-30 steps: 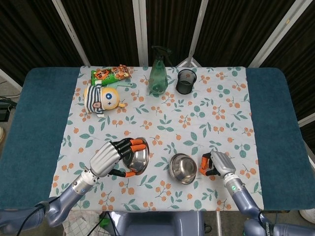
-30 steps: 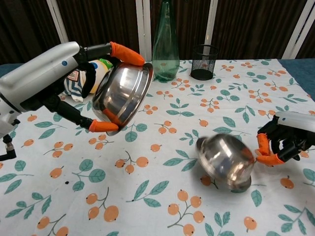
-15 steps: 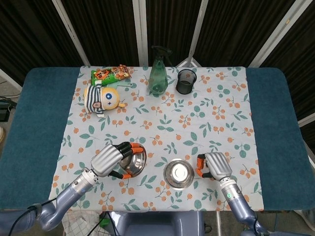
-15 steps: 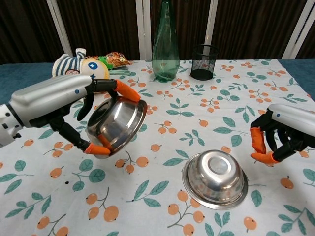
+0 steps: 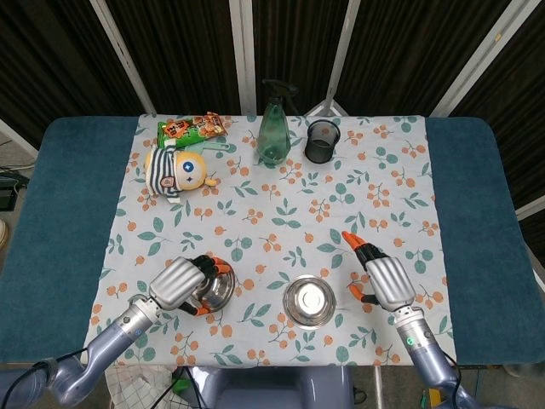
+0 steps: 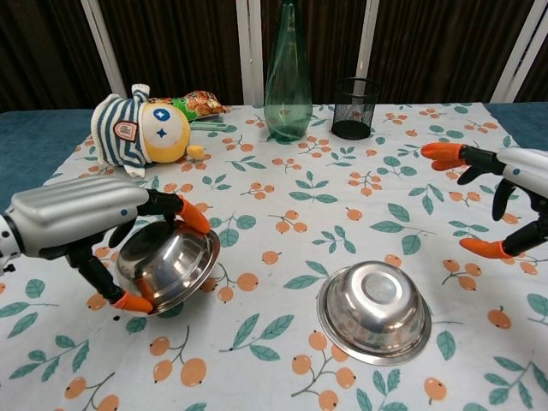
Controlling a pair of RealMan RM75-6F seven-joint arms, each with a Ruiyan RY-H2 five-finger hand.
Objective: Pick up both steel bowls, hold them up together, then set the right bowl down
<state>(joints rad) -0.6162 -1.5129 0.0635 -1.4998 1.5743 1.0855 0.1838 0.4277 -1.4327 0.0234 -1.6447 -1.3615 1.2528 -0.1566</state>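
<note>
Gripping one steel bowl (image 6: 167, 274) in the left hand (image 5: 177, 285), the other steel bowl (image 6: 374, 310) lying free beside the spread right hand (image 5: 385, 279).

Held tilted, low over the floral cloth (image 5: 400, 170), rim pinched between orange fingertips (image 6: 193, 214) above and below, hollow turned away from the chest camera. Resting upside down on the cloth just left of the right hand, clear of its fingers, which hang apart and hold nothing. Standing well ahead of both hands at the far edge: green bottle (image 5: 273, 128), black mesh cup (image 5: 322, 141), plush doll (image 5: 177, 170), snack packet (image 5: 192, 128).
</note>
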